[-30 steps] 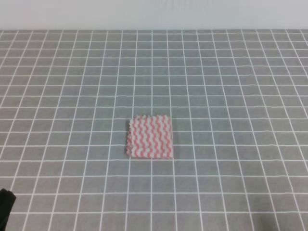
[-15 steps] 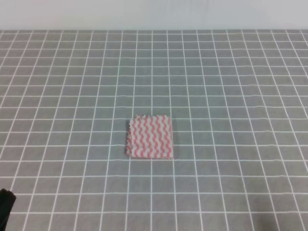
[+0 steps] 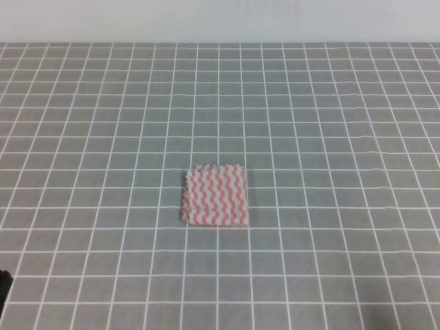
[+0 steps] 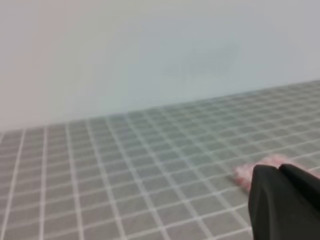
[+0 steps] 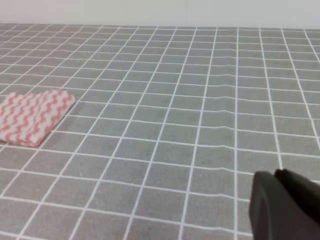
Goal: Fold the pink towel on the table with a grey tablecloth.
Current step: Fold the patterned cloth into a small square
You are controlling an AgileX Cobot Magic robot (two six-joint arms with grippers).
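The pink towel lies flat as a small, neat square with wavy pink-and-white stripes, near the middle of the table with a grey tablecloth. Neither gripper touches it. In the left wrist view my left gripper fills the lower right corner, its dark fingers pressed together, with the towel just beyond it. Far from the towel, my right gripper sits low in the right wrist view, fingers also together and holding nothing. In the exterior view only a dark sliver of the left arm shows at the bottom left edge.
The white-lined grey cloth runs in every direction around the towel. A pale wall stands behind the table's far edge.
The dark piece of the left arm at the bottom left of the exterior view has slid lower and further out of frame. The towel has not moved.
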